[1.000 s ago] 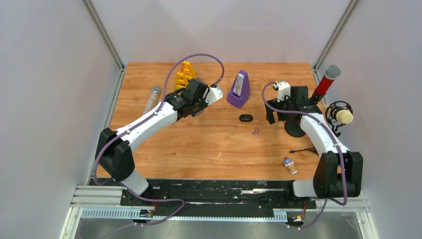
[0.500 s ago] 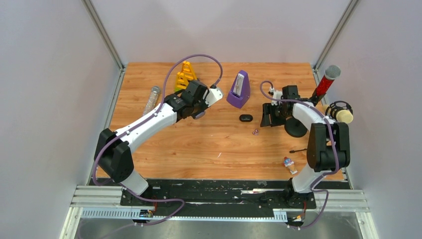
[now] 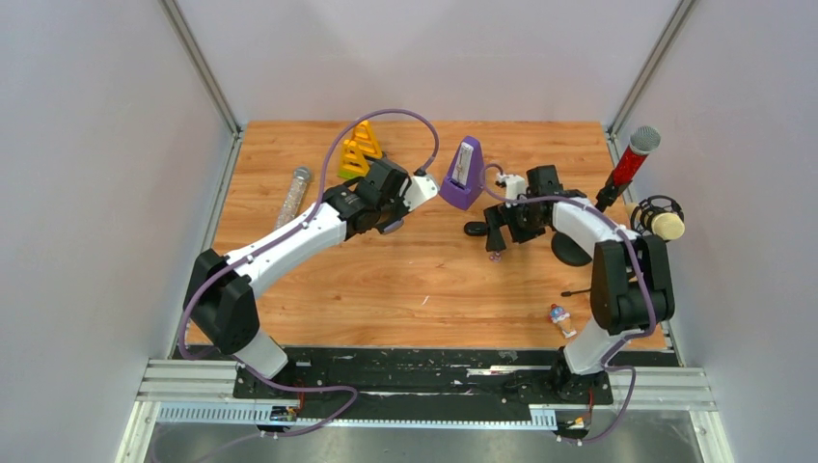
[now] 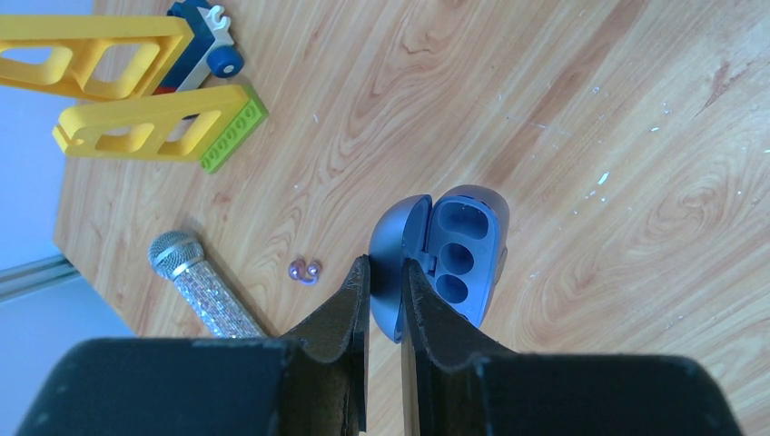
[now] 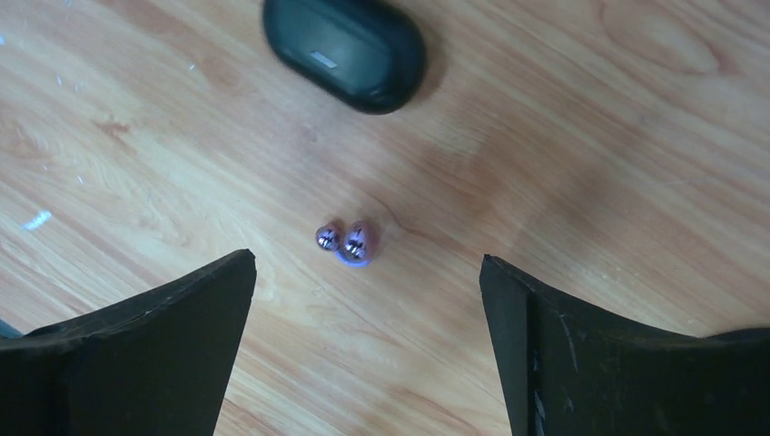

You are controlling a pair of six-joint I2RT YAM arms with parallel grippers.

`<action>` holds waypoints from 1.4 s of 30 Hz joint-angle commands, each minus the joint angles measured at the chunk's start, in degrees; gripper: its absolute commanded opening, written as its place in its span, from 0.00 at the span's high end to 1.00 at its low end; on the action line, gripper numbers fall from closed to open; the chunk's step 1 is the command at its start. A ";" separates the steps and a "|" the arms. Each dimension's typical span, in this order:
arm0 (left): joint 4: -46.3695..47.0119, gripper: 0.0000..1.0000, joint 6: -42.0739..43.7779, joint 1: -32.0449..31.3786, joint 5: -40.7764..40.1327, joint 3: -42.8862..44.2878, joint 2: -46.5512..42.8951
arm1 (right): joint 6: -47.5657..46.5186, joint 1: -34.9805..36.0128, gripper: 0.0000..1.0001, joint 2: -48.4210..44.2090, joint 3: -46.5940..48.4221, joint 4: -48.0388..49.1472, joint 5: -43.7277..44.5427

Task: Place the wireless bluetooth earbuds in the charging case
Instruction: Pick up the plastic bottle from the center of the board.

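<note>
The charging case (image 3: 476, 229) is a glossy black oval lying closed on the wood; it also shows at the top of the right wrist view (image 5: 345, 50). My right gripper (image 3: 497, 237) hangs open just beside it, its fingers (image 5: 368, 259) wide apart around two tiny purple beads (image 5: 346, 240). My left gripper (image 4: 386, 263) is shut on one thin half of a grey-blue hinged shell (image 4: 459, 250), which gapes open and shows round hollows. That gripper (image 3: 391, 224) sits left of the black case. The earbuds are the purple bead pairs on the wood.
A purple metronome (image 3: 464, 174) stands behind the case. Yellow bricks (image 3: 359, 147) and a glitter microphone (image 3: 293, 193) lie at the back left. A red microphone (image 3: 632, 159), a black stand microphone (image 3: 661, 217) and a small figurine (image 3: 559, 320) are on the right. Another purple bead pair (image 4: 304, 271) lies near the left gripper.
The right arm swung left, from beside the black stand to over the purple beads beside the black case. The left arm shifted slightly right, still holding the shell.
</note>
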 commanded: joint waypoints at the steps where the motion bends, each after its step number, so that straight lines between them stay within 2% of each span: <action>1: 2.13 0.91 -0.57 -0.21 -0.18 -0.40 -2.23 | -12.19 3.39 0.03 -6.88 -3.63 5.58 4.27; 6: 1.96 0.91 -0.57 -0.21 -0.21 -0.14 -1.78 | -16.94 6.59 0.04 -5.30 -6.23 7.36 9.77; 17: 2.38 0.91 -0.35 -0.26 -1.17 -0.59 -2.17 | -11.17 12.07 0.12 -1.07 -7.20 10.98 19.10; 20: 2.57 0.91 -0.32 -0.23 -1.33 -0.75 -2.38 | -10.84 13.25 0.17 -0.05 -7.21 11.29 21.48; 25: 2.71 0.91 -0.31 -0.23 -1.45 -0.92 -2.83 | -10.49 13.58 0.31 1.17 -7.21 11.47 22.84; 27: 2.69 0.91 -0.23 -0.21 -1.49 -1.01 -2.96 | -10.16 13.60 0.32 1.13 -7.07 10.71 24.82; 32: 2.88 0.91 -0.20 -0.21 -1.71 -1.14 -3.24 | -9.34 13.58 0.40 0.60 -6.61 8.41 23.86; 37: 2.78 0.91 -0.15 -0.21 -1.76 -1.09 -3.29 | -9.23 13.45 0.58 1.64 -6.27 6.90 21.28; 40: 2.80 0.91 -0.12 -0.21 -1.76 -1.13 -3.31 | -9.16 13.51 0.59 2.22 -5.78 6.02 20.76; 42: 2.81 0.91 -0.13 -0.16 -1.74 -1.20 -3.27 | -9.15 13.36 0.54 1.97 -5.63 5.84 20.62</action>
